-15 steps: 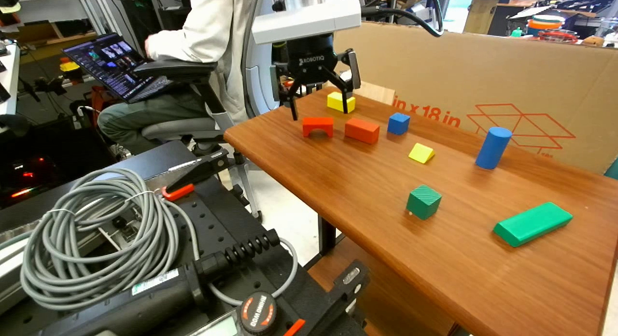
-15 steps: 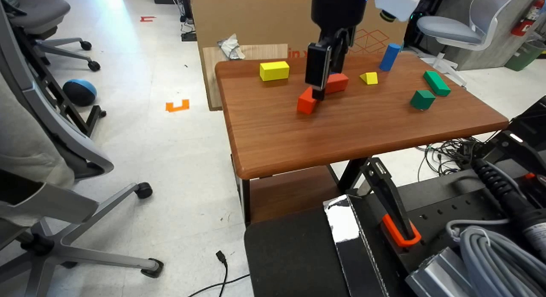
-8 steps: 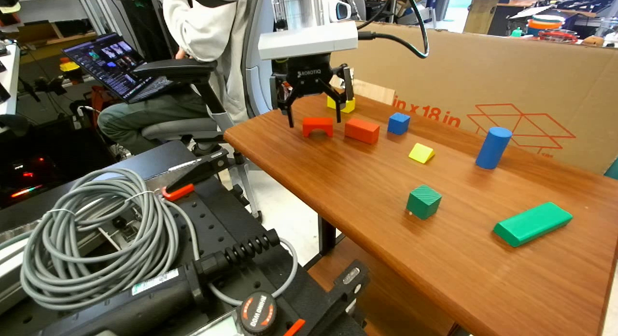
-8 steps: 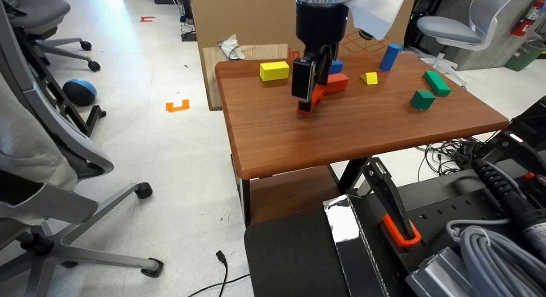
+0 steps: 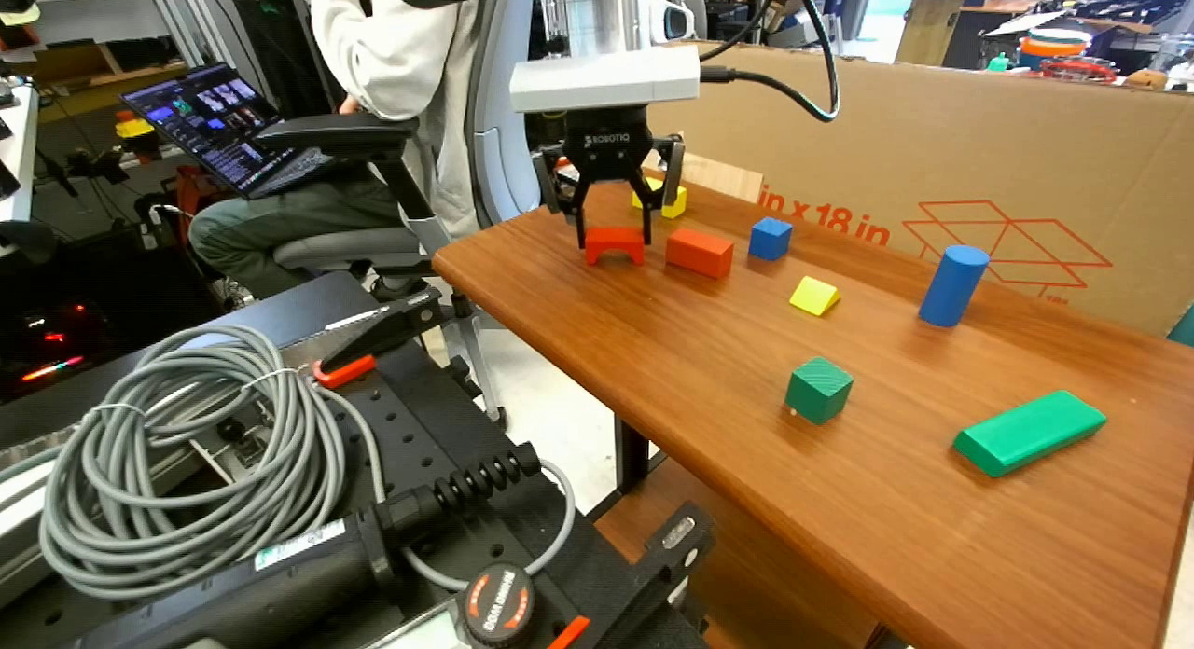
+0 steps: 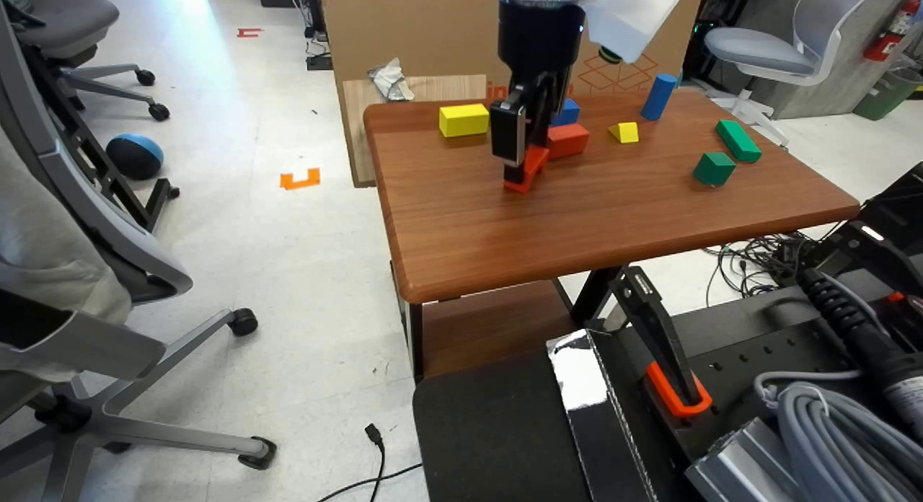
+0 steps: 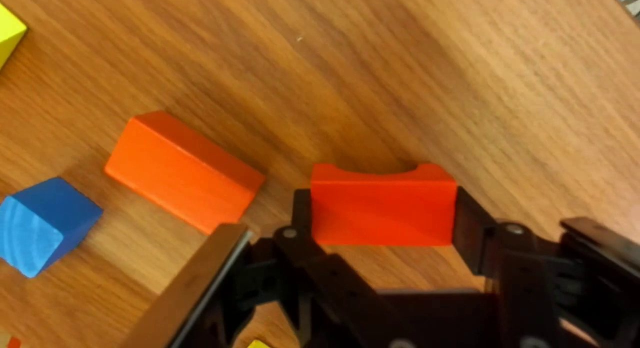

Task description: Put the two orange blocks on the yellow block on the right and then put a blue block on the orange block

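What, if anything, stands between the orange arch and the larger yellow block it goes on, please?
Nothing visible does. The hand grips the arch and, in an exterior view, hides part of the gap to the larger yellow block; the orange block stands to one side.

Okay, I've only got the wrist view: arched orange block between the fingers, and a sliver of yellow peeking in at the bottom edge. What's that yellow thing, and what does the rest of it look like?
Observer: Going by its place, most likely the yellow block; an exterior view shows it whole, a rectangular block lying on the table.
Operator: Got it. Besides the blue cube at my left, is any other blue piece out there?
Observer: Yes, a blue cylinder, standing on end in both exterior views.
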Action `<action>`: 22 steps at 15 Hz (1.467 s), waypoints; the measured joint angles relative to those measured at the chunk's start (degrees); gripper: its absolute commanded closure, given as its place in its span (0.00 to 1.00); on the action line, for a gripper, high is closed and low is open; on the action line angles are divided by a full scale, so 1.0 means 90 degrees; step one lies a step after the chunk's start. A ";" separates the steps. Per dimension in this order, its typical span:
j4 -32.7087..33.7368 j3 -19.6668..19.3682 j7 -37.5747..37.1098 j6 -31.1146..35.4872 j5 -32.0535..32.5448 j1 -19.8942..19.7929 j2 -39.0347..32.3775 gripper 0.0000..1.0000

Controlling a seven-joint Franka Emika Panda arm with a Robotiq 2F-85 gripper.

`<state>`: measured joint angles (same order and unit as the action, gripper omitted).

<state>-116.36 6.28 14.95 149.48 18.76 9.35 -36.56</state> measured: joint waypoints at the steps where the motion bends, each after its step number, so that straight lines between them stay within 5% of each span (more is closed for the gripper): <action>1: 0.0001 0.0049 0.0022 -0.0086 -0.0201 -0.0076 0.0016 0.58; 6: 0.0091 0.0467 0.0030 -0.1109 -0.1575 -0.0613 0.0387 0.58; 12: 0.0652 0.0584 -0.0535 -0.1506 -0.2860 -0.0678 0.0617 0.58; 22: 0.1577 0.0354 -0.1739 -0.1486 -0.3019 -0.0403 0.0420 0.58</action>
<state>-102.16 9.47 -0.70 136.11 -8.41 5.72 -32.79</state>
